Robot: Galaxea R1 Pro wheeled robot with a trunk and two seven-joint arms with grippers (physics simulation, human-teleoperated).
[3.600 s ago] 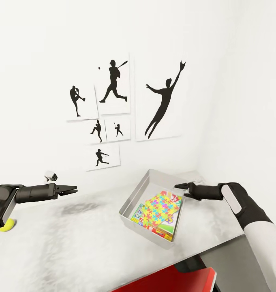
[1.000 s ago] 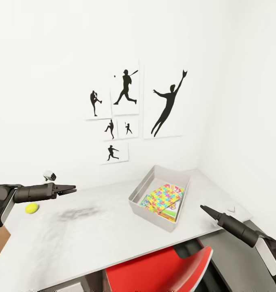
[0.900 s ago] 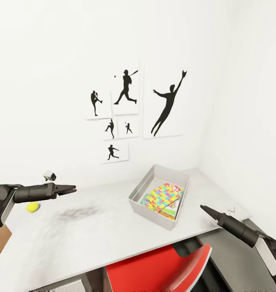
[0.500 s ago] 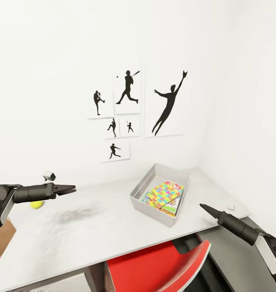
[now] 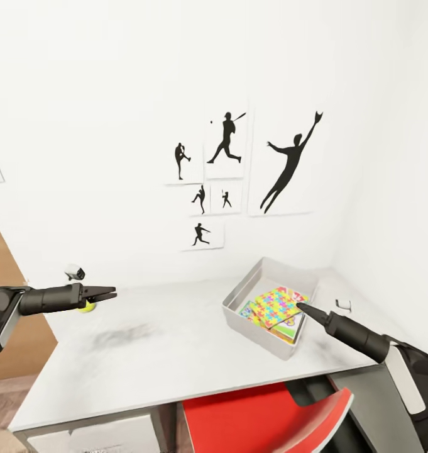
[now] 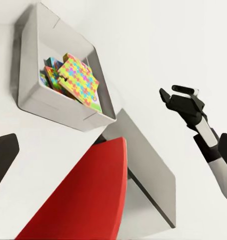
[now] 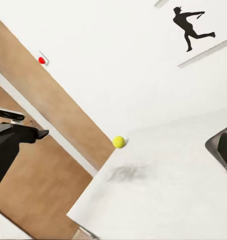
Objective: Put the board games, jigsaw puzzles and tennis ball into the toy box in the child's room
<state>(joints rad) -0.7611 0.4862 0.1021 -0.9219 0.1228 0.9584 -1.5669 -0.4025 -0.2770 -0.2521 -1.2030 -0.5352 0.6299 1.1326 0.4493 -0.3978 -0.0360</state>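
White walls with flat black baseball silhouette pictures [image 5: 226, 137] back the speckled pale table [image 5: 157, 352]; I see the shallow grey toy box [image 5: 254, 324] holding bright jigsaw puzzles [image 5: 276, 305] stacked on other boxes; my left gripper [image 5: 107, 292] hovers, fingers spread open, before the fuzzy yellow tennis ball [image 7: 119, 142]; my right gripper [image 5: 301, 307] is open over the box; a glossy red chair [image 5: 264, 418] sits below.

Table [image 5: 176, 352] showing a matt, pale speckled top; toy box [image 5: 242, 294] appearing as smooth light-grey plastic; jigsaw puzzles [image 5: 278, 306] displaying glossy printed card; tennis ball [image 7: 119, 142] looking fuzzy yellow; chair [image 5: 264, 421] presenting smooth red plastic.
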